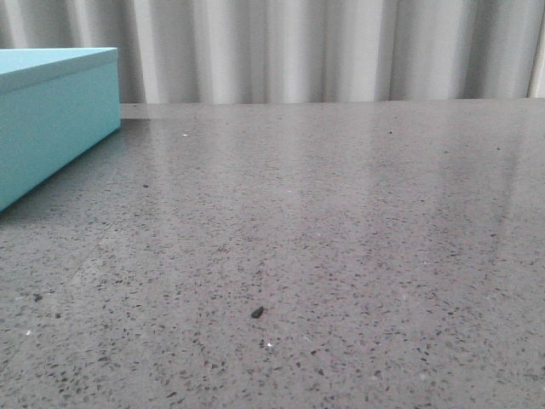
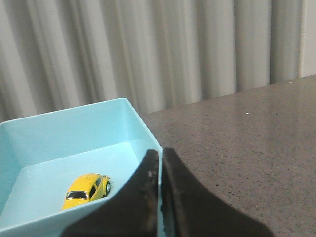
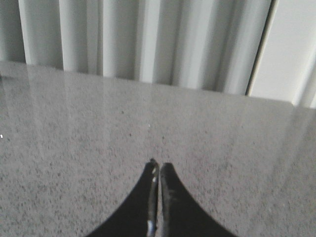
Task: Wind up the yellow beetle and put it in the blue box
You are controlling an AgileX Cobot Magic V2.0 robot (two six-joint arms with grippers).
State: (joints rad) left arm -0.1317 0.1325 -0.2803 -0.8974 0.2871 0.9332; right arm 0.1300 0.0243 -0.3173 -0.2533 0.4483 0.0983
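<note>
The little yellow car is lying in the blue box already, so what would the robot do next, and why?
Probably draw the left gripper back from the blue box. The yellow beetle rests on the box floor, untouched, and the gripper's fingers are shut on nothing, so storing looks finished.

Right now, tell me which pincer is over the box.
Neither: the left pincer's shut fingers are in front of the blue box, the yellow beetle lying inside. The right pincer, also shut, has only bare table beneath.
</note>
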